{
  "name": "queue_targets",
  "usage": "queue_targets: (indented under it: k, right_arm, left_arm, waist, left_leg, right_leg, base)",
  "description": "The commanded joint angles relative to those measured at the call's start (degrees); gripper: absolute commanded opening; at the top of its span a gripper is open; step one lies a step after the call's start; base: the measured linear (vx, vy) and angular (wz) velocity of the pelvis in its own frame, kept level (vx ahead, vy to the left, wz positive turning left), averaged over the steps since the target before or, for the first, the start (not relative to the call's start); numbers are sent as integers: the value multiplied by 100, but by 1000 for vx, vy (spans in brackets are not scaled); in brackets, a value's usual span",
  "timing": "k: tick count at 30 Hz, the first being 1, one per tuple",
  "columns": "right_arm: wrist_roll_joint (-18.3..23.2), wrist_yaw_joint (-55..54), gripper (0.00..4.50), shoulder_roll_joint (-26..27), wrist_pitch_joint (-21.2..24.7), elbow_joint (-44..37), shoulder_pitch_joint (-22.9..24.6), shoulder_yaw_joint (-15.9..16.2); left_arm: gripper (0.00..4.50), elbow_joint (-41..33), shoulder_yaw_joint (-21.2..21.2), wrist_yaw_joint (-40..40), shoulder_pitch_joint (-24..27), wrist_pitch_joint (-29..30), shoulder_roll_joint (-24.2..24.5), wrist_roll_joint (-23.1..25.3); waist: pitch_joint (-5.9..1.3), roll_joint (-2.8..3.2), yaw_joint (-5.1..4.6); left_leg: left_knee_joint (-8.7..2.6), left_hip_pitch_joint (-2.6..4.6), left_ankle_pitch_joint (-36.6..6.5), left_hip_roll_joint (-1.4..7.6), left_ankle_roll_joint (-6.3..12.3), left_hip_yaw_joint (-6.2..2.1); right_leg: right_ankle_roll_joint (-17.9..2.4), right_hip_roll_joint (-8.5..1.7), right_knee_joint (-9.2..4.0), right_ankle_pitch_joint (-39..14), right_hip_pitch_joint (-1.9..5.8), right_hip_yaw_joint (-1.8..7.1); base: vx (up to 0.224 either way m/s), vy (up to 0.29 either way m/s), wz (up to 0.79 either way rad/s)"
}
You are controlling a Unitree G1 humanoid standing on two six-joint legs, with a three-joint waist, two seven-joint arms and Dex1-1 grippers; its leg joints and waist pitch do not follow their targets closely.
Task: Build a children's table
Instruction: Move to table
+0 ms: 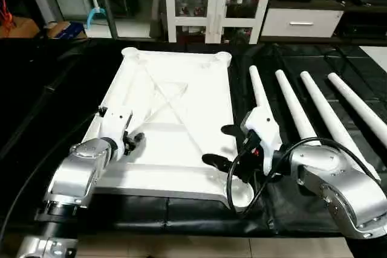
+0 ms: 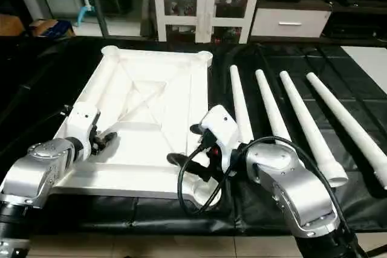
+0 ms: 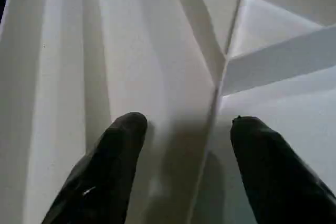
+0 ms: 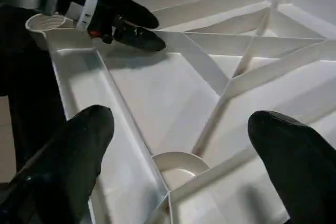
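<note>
Head views: your table top (image 1: pixel 175 125) lay ribbed side up on the black surface (image 1: pixel 302 209), four legs (image 1: pixel 290 104) side by side to its right. Your left claw (image 1: pixel 134 142) hovered over the top's left rim; your right claw (image 1: pixel 224 146), spread wide, hung above the near right corner.

Left wrist: two fingers (image 3: pixel 113 166) stood apart astride a rib (gripping nothing).

Right wrist: spread fingers (image 4: pixel 73 156) flanked a round socket (image 4: pixel 176 163).
</note>
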Motion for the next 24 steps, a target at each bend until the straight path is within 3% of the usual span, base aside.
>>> queue_targets:
  k: [1, 9, 11, 13, 24]
  right_arm:
    - [73, 25, 450, -73, 115, -153, -25, 48]
    - [50, 15, 450, -146, 138, -180, -28, 99]
    - [21, -10, 450, -167, 139, -191, -25, 124]
    - [21, -19, 450, -164, 144, -196, -22, 125]
    - [28, -99, 450, -108, 138, -219, -2, 190]
  left_arm:
    - [274, 197, -219, -298, -281, -94, 81, 12]
    - [219, 733, -536, -692, -647, -219, 195, 159]
    - [195, 902, -706, -810, -782, -148, 274, 260]
    - [184, 970, -749, -849, -835, -98, 297, 280]
    - [103, 1710, -184, -416, -1216, -25, 166, 93]
  waist:
    - [-297, 52, 2]
    - [-296, 42, -14]
    - [-300, 82, -5]
    - [-296, 60, -12]
    - [-284, 72, -10]
  left_leg:
    - [-568, 93, -750, 450, -36, -160]
    - [-569, 69, -651, 446, -42, -147]
    - [-570, 81, -635, 447, -44, -153]
    - [-579, 88, -693, 456, -70, -151]
    - [-583, 85, -769, 464, -98, -149]
  right_leg:
    - [-1373, -509, -391, 65, 197, 300]
    - [-1419, -529, -384, 241, 227, 305]
    - [-1398, -528, -388, 222, 220, 308]
    - [-1413, -529, -392, 196, 221, 311]
    - [-1532, -546, -399, 131, 232, 317]
  base:
    - [0, 0, 0]
    - [0, 0, 0]
    - [0, 0, 0]
    - [0, 0, 0]
    - [0, 0, 0]
